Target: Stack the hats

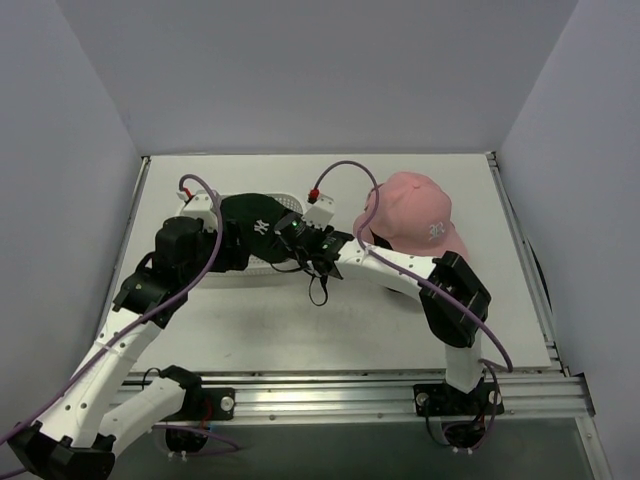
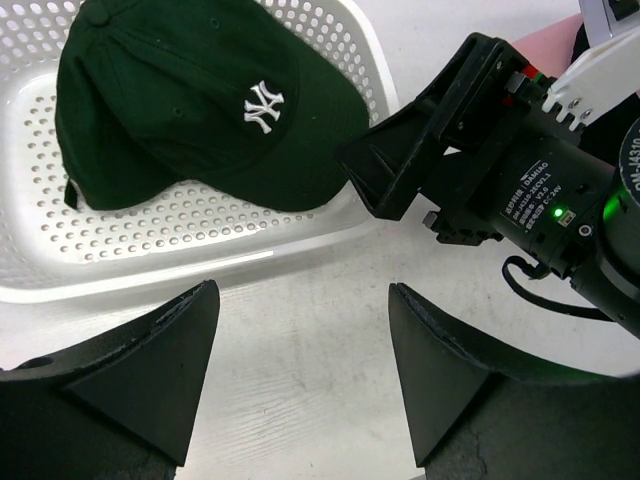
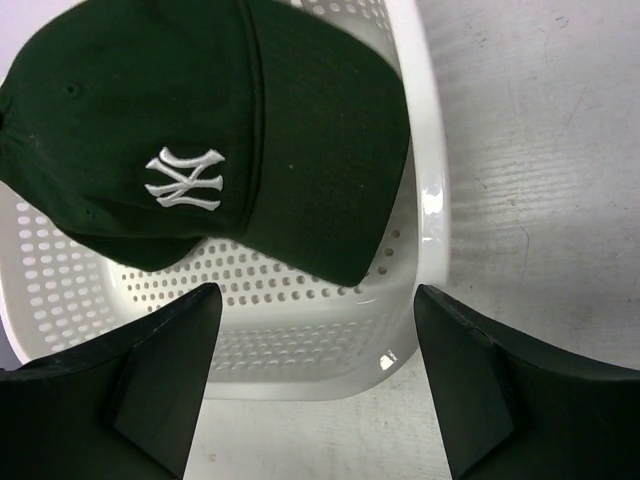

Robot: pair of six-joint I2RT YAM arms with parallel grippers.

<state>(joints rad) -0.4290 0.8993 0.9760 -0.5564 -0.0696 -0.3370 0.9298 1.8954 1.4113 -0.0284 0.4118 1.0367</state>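
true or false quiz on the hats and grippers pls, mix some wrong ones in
1. The dark cap lies in the white basket. True.
2. The pink cap is in that basket too. False: it sits outside the basket, to its right in the top view.
3. The left gripper is open and holds nothing. True.
4. The right gripper is shut on the dark cap's brim. False: it is open and empty, with the cap ahead of its fingertips.
5. The dark cap's logo is white. True.

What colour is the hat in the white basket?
Dark green hat with a white NY logo, clearest in the left wrist view.
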